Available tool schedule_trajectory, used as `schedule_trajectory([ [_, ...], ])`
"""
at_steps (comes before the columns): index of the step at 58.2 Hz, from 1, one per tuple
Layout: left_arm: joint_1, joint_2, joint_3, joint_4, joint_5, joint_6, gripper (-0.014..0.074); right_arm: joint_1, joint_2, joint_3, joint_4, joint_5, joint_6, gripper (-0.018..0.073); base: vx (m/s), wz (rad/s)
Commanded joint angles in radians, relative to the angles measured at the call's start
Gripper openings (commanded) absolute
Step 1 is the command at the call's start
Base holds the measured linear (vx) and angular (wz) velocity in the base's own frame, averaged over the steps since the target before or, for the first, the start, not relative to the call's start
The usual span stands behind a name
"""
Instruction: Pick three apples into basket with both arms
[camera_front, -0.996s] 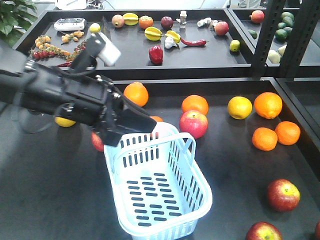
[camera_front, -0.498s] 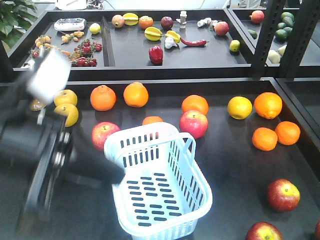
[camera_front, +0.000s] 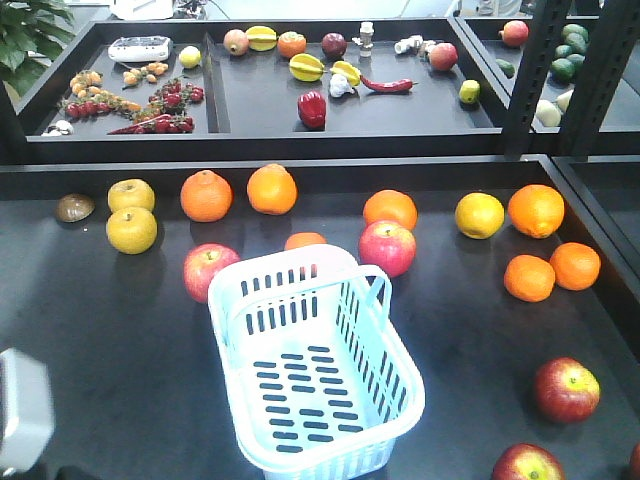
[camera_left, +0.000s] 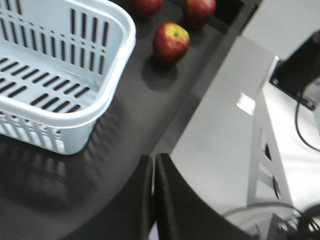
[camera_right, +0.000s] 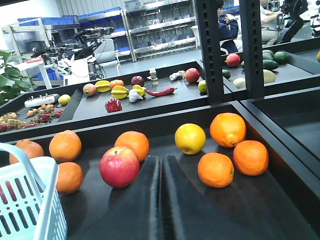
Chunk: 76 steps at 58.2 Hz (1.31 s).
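The pale blue basket (camera_front: 400, 350) stands empty in the middle of the black table. Several red apples lie around it: one (camera_front: 387, 247) behind it, one (camera_front: 208, 270) at its left, two (camera_front: 565, 389) (camera_front: 527, 465) at the front right. Neither gripper shows in the front view; only a white boxy arm section (camera_front: 20, 410) sits at the bottom left. In the left wrist view my left gripper (camera_left: 153, 157) is shut and empty, off the basket's (camera_left: 45, 132) corner, apples (camera_left: 171, 41) beyond. My right gripper (camera_right: 161, 159) is shut and empty, low over the table, an apple (camera_right: 119, 166) just left of it.
Oranges (camera_front: 272, 188) (camera_front: 536, 210) and yellow fruits (camera_front: 480, 215) (camera_front: 131, 229) lie along the table's back and right. A raised back tray (camera_front: 400, 135) holds assorted produce. Black posts (camera_front: 530, 70) stand at the right. The table's edge (camera_left: 200, 100) drops to grey floor.
The left arm swung from over the basket's back left down to the lower left and out of the front view; only its white section remains. Basket and fruit have not moved.
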Motion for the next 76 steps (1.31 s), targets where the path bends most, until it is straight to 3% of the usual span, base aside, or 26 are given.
schedule_trajectory([
  [1, -0.006, -0.065, 0.03, -0.105, -0.106, -0.012, -0.0008, -0.004, -0.011, 0.012, -0.011, -0.075, -0.008, -0.0005, 0.0, 0.0],
  [17, -0.005, -0.119, 0.105, -0.11, -0.243, -0.012, -0.0007, -0.004, -0.011, 0.012, -0.011, -0.075, -0.008, -0.0005, 0.0, 0.0],
  [76, -0.005, -0.119, 0.112, -0.128, -0.272, -0.011, -0.0007, -0.004, -0.011, 0.012, -0.011, -0.076, -0.008, -0.0005, 0.0, 0.0],
])
